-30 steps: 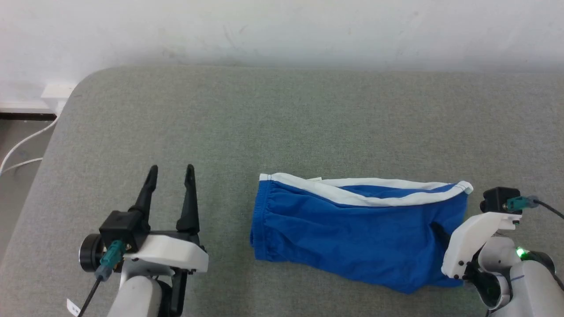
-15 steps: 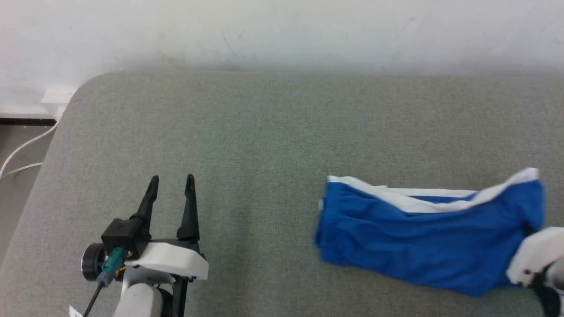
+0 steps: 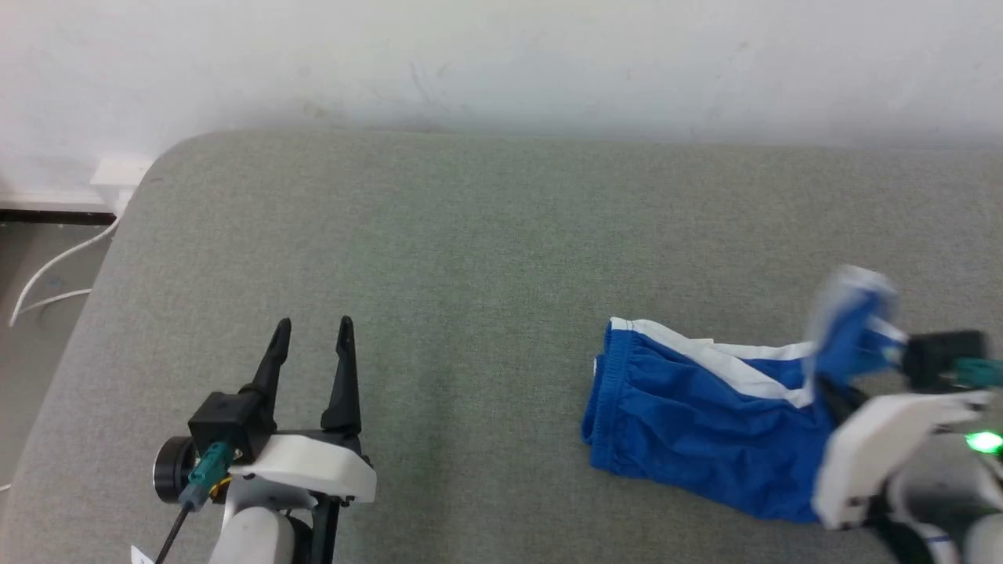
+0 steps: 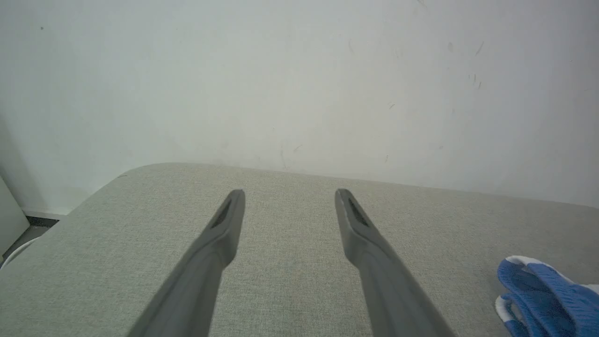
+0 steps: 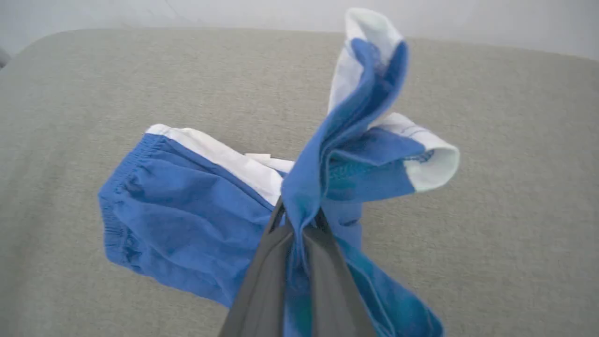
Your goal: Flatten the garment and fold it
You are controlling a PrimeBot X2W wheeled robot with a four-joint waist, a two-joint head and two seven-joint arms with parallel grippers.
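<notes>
1. A grey padded surface [image 3: 439, 235] meets a white wall [image 3: 501, 55].
2. The garment [image 3: 689, 415] lies on the surface's right side, waistband end flat and hem end bunched and raised (its white band flops over).
3. The right gripper [image 5: 299, 219] is pinched tight on that raised fabric.
4. The left gripper [image 3: 314, 323] has its fingers spread wide and holds nothing, well apart from the garment.

One garment [image 3: 689, 407]; one left gripper [image 3: 312, 325], one right gripper [image 5: 299, 219]; four fingers [image 4: 220, 243]; one table [image 3: 470, 235]; two white cables [image 3: 63, 258].
</notes>
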